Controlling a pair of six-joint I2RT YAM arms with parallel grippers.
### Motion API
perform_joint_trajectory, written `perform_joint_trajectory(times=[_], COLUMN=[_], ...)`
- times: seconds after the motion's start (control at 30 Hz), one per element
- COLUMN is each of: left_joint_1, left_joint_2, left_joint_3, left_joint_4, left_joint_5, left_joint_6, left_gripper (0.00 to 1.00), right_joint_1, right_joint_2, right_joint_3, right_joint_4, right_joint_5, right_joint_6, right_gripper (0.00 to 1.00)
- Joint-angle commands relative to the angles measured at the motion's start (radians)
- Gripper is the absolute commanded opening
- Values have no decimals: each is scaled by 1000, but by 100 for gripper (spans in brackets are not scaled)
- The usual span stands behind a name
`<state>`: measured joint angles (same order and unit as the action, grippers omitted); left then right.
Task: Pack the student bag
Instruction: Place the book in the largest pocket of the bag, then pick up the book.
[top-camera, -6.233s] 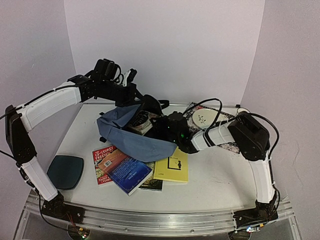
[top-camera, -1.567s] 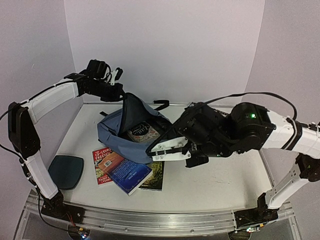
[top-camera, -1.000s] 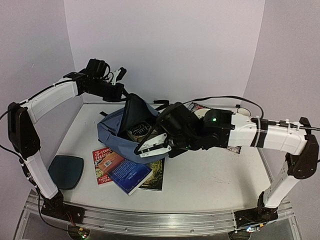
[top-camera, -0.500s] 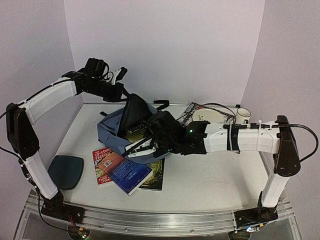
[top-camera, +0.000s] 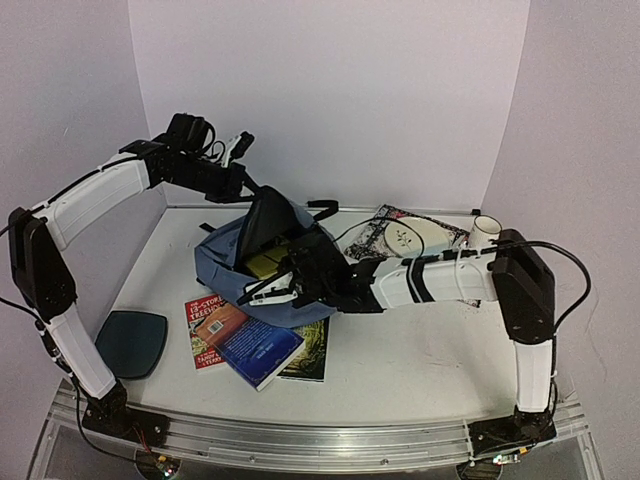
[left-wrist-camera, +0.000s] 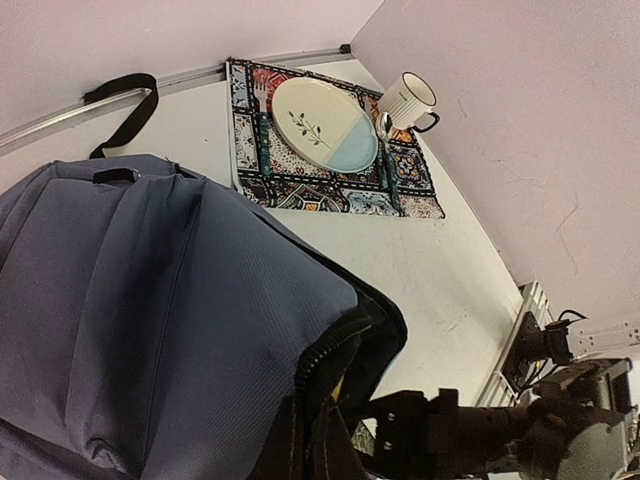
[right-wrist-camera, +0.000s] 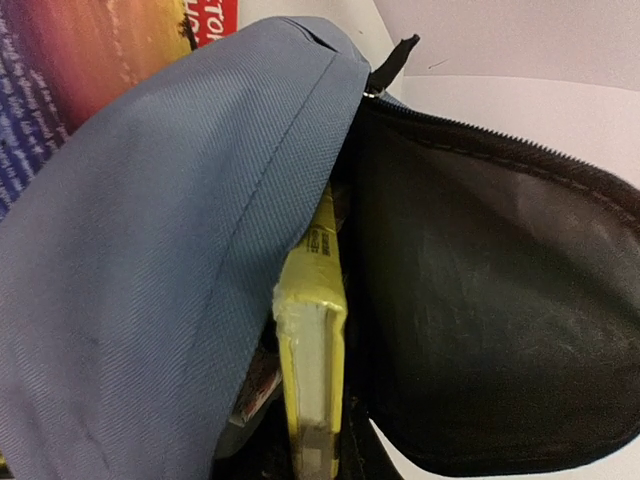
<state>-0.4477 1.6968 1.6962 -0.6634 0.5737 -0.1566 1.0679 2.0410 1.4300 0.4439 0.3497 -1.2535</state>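
The student bag (top-camera: 222, 262), slate-blue with a dark lining, lies at the table's back left with its mouth open. My left gripper (top-camera: 243, 188) is shut on the bag's zippered top flap (left-wrist-camera: 322, 372) and holds it raised. My right gripper (top-camera: 283, 278) is at the bag's mouth, shut on a yellow book (top-camera: 262, 263). In the right wrist view the yellow book (right-wrist-camera: 312, 340) stands on edge, partly inside between the blue outer fabric (right-wrist-camera: 150, 250) and the black lining (right-wrist-camera: 480, 300). Another book lies under it inside. The fingers of both grippers are mostly hidden.
Several books (top-camera: 252, 343) lie in front of the bag, one red (top-camera: 200, 312). A dark teal pad (top-camera: 130, 342) sits front left. At the back right a patterned placemat (left-wrist-camera: 400, 170) holds a plate (left-wrist-camera: 325, 125); a mug (left-wrist-camera: 408, 97) stands beside it.
My right arm has swung left with the yellow book and pushed it into the bag's mouth. My left gripper has lifted the flap higher and keeps it there.
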Motion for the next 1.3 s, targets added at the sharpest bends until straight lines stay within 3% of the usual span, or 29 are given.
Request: perform_joint_trajectory(times=[0.0,0.3,0.4,0.5,0.7,0.83,1.03,1.27], left_joint_1=[5,4,5,5,6,6,6,6], left_joint_2=[-83,-87,-83,-79,-74,-65,-54,-8], left_joint_3=[70,62,53,52,64,68,65,46], left_joint_4=[24,17,13,10,1,-5,-9,-7], left_joint_5=[67,96,87,63,-1,-36,-112,-274], left_joint_6=[-2,-10,-10,-11,4,14,31,45], left_gripper=[0,0,0,0,0,0,0,0], right_joint_1=[-37,-98,-108,-114,-102,-86,-72,-60], right_joint_2=[60,268,323,327,172,66,-73,-209], right_joint_3=[30,203,260,264,174,122,61,57], right_joint_4=[160,175,174,165,66,-16,-160,-328], right_joint_5=[-50,-135,-136,-125,-142,-148,-136,-189], right_joint_6=[-14,-19,-40,-37,92,163,320,668], right_gripper=[0,0,12,33,58,69,80,86])
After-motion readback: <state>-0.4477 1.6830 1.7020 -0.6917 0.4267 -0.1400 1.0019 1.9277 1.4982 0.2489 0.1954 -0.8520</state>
